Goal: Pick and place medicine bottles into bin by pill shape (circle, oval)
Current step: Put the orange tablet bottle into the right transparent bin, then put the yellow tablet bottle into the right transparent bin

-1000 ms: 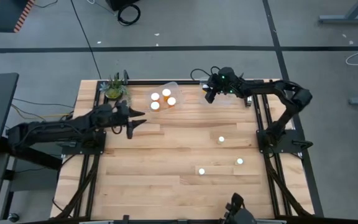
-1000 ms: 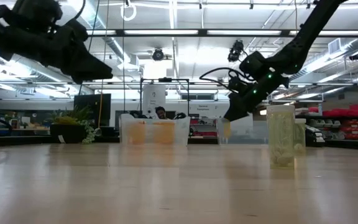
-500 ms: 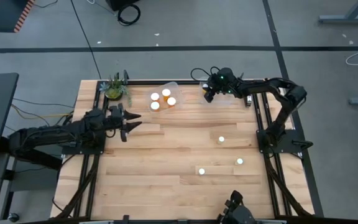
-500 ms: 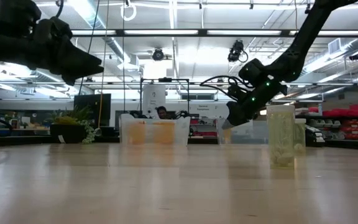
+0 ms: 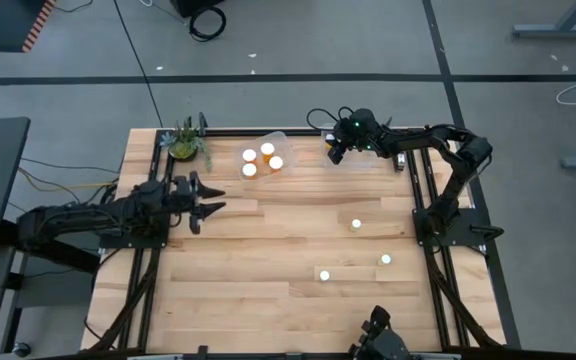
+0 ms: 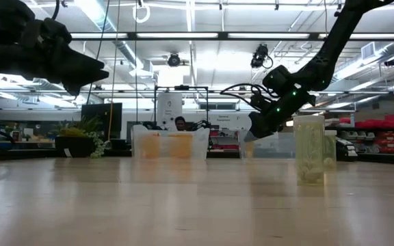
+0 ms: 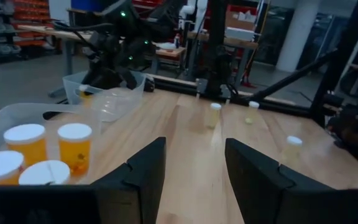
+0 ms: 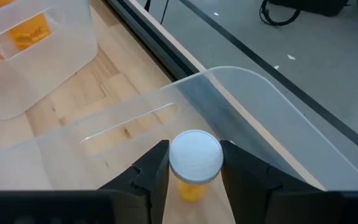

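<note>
My right gripper (image 5: 336, 152) is at the table's far edge, shut on a small orange medicine bottle with a white cap (image 8: 194, 163), inside a clear bin (image 8: 229, 84). A second clear bin (image 5: 264, 140) to its left holds several capped bottles (image 5: 267, 149). Three more bottles stand upright on the wood at the right: (image 5: 356, 224), (image 5: 386, 259), (image 5: 323, 274). My left gripper (image 5: 206, 200) is open and empty at the table's left, clear of everything. In its wrist view (image 7: 194, 165) the fingers point across the table past the filled bin (image 7: 5, 118). My right gripper pinches the bottle between its two fingers at the sides of the white cap (image 8: 176, 160). The fingers come from above, slanting down into the clear bin. The bottle stands upright, cap up, its orange body below the fingers. Whether its base rests on the bin floor, I cannot tell.
A small potted plant (image 5: 184, 143) stands at the far left corner. Black frame rails (image 5: 420, 190) run along the table's left and right sides. One bottle (image 6: 310, 147) stands close to the low camera. Bare wood (image 5: 268, 250) lies in the middle and near part.
My left gripper has drawn back toward the table's left edge, still open and empty. My right gripper has sunk a little toward the clear bin with the bottle still between its fingers.
</note>
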`<state>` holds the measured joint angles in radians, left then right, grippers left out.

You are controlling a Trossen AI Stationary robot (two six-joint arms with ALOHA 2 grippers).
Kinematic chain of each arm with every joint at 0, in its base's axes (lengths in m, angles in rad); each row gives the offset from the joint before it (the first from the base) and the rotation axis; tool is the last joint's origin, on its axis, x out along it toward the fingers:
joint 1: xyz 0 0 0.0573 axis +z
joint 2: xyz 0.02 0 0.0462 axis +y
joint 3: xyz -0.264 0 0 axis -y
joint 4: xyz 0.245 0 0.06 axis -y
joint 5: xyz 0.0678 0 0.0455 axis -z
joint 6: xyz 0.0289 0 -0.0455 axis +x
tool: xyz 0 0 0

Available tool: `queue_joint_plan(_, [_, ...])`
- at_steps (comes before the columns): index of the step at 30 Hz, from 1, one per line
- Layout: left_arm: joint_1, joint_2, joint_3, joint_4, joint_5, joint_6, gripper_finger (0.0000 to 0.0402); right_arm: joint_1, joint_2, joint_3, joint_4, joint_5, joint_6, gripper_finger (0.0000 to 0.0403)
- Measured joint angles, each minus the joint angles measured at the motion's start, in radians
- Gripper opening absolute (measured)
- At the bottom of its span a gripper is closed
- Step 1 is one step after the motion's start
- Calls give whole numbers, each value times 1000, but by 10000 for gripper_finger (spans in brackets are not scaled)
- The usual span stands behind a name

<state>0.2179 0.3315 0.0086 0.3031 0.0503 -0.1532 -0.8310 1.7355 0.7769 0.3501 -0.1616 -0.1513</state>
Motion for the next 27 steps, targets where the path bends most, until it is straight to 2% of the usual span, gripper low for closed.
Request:
queue_joint_plan(4, [-16, 1, 0, -7, 6, 44, 174, 0, 0, 1, -10, 0, -5, 160])
queue_joint_plan(8, [-33, 1, 0, -9, 82, 141, 174, 0, 0, 0, -15, -3, -15, 187])
queue_joint_plan(11, [-38, 1, 0, -9, 86, 190, 174, 0, 0, 0, -21, -3, -17, 202])
queue_joint_plan(19, [-38, 2, 0, -11, 86, 154, 174, 0, -50, 1, -128, -2, -17, 216])
queue_joint_plan(27, [-24, 2, 0, -133, 68, 93, 176, 4, -169, 1, -253, 4, -16, 216])
